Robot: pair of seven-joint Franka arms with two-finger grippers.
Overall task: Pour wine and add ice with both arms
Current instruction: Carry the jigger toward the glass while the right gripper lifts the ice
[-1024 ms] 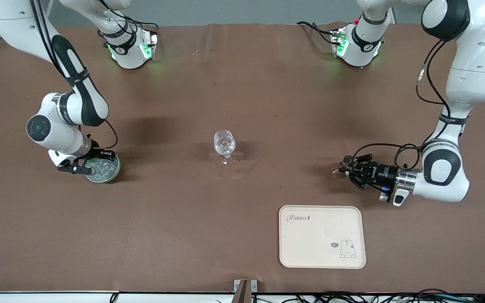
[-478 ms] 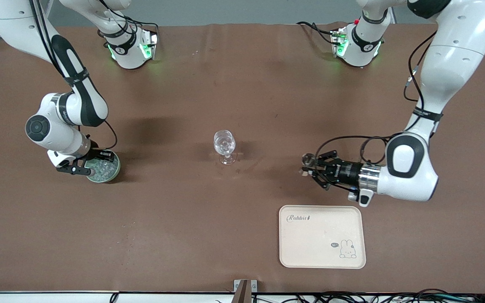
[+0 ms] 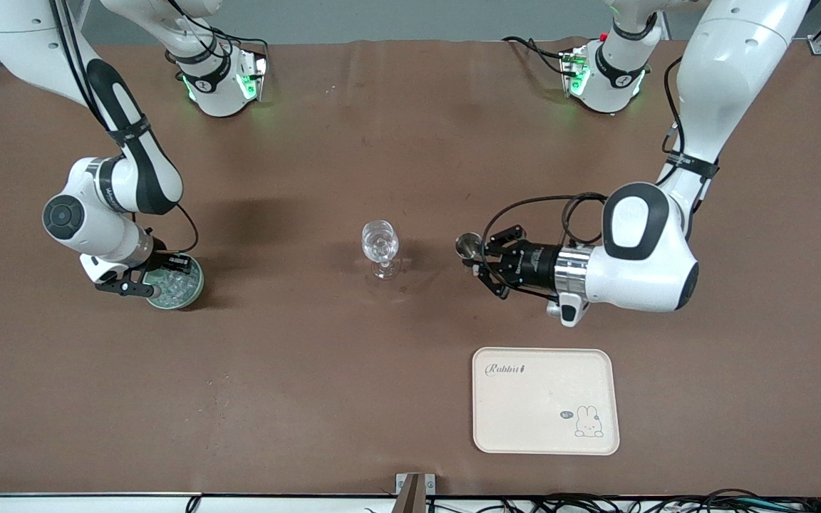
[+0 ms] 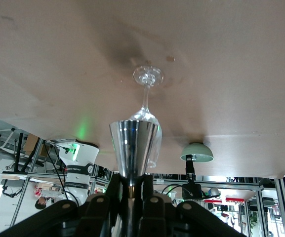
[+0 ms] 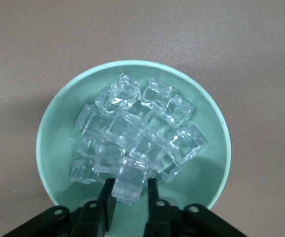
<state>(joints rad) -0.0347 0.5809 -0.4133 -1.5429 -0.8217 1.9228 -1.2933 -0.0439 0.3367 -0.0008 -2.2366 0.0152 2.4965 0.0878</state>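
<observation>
Ice [image 5: 137, 138] sits piled in a green bowl [image 3: 193, 288] at the right arm's end of the worktop [image 3: 311, 399]; clear cubes, heaped in the bowl's middle. Right gripper [image 5: 128, 197] is down in the bowl, jaws closing on one cube at the pile's edge, cube not yet gripped btwn the two fingers [image 5: 107, 197].

Wine glass [image 3: 380, 246] stands upright near the worktop's centre, well apart from the bowl. Left gripper [image 3: 480, 258] is up over the worktop just beside the glass, toward the left arm's end, arm lying roughly level. Its jaws are clamped on the narrow base of a small shiny metal cup [image 4: 135, 148]; cup's mouth points toward the glass, w/ a gap btwn them.

Cream tray [image 3: 546, 427] w/ a rabbit print lies nearer the front camera than the left gripper.
</observation>
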